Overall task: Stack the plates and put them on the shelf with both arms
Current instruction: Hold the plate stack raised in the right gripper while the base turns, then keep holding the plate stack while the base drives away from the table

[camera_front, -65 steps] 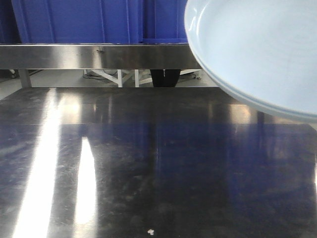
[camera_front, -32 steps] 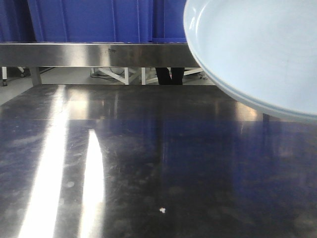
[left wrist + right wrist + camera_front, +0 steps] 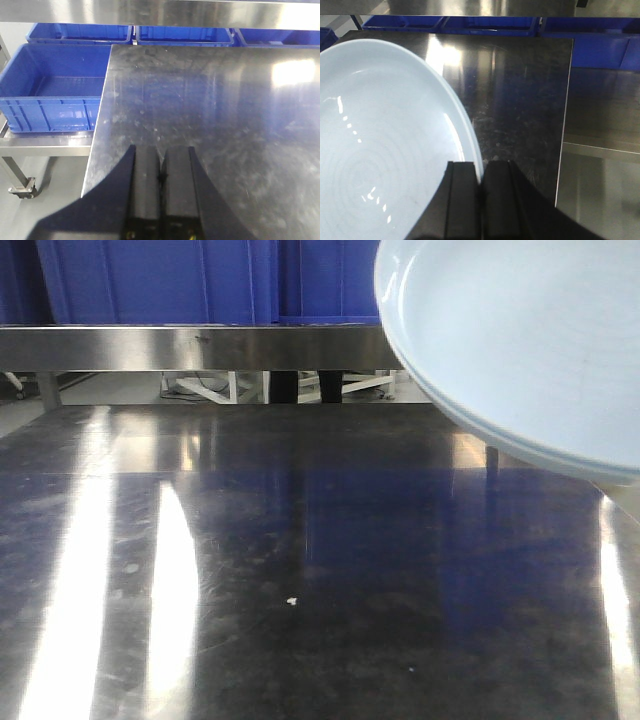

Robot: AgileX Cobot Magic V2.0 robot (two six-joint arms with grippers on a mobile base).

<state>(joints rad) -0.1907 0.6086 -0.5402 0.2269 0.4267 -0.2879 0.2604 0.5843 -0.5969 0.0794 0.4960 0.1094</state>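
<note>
Nearest, the right tool (image 3: 480, 172) pinches the rim of the pale blue plates (image 3: 380, 150), held above the steel desk (image 3: 300, 560), and the left tool (image 3: 161, 162) is clenched on nothing; this looks mid-carry, next needing a level lift to the shelf (image 3: 150, 348) beyond, though the plates' far edge and the shelf top are cut off.

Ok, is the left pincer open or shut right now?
Shut and empty: the left pincer is closed tight in its wrist view, with nothing held between its two halves.

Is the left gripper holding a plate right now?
No, the left fingers are shut together with nothing between them, above the steel table.
</note>
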